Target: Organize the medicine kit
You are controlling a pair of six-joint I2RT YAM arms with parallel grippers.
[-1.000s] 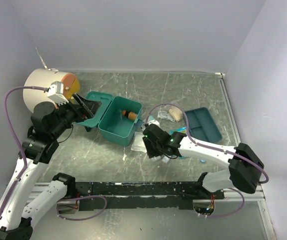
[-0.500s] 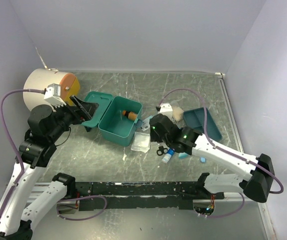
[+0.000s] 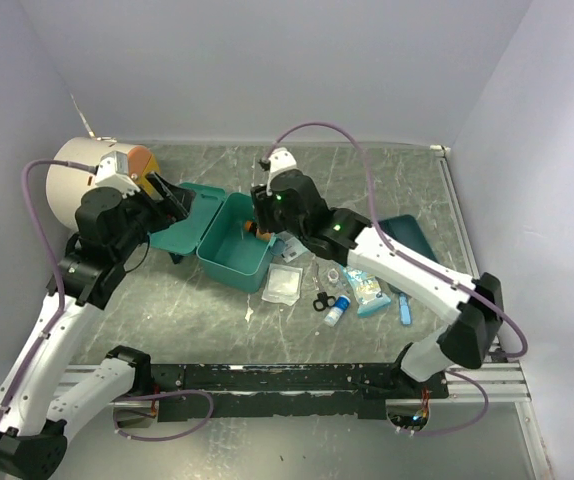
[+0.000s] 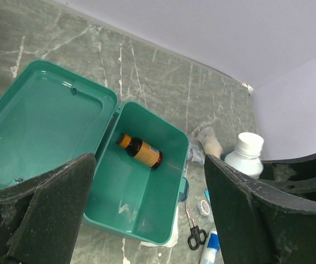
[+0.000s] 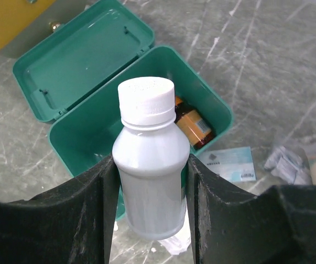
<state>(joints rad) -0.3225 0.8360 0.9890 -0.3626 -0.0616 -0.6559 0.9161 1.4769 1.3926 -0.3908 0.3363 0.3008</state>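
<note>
**Marbled worktop: 1 white bottle poised over the open kit**

Grey marbled worktop, walled by pale lilac panels, carries the medicine kit [image 3: 229, 262] left of centre. Its hinged lid lies flat, thrown back toward the cream cylinder [image 3: 79, 180]. That open lid is why the box can take anything. The deep compartment is bare except for 1 amber bottle [image 4: 141, 151] lying on its side near the far wall.

The right jaws pinch a white bottle [image 5: 150, 181] by its body, cap clear of the pads, and hold it over the open compartment. In the left wrist view the cap is uppermost, so I judge the base can go down first.

The left jaws are spread wide and carry nothing. They hang over the lid side, where they leave the drop unblocked.

Loose stock waits just right of the kit: a clear packet [image 3: 285, 283], scissors [image 3: 323, 301] and a small blue-and-white bottle [image 3: 336, 312]. A darker divided tray [image 3: 419, 238] sits further right, partly hidden by the right arm.

Judging by that pile, packing is at an early stage. The next move calls for lowering the white bottle beside the amber bottle, not onto it.
</note>
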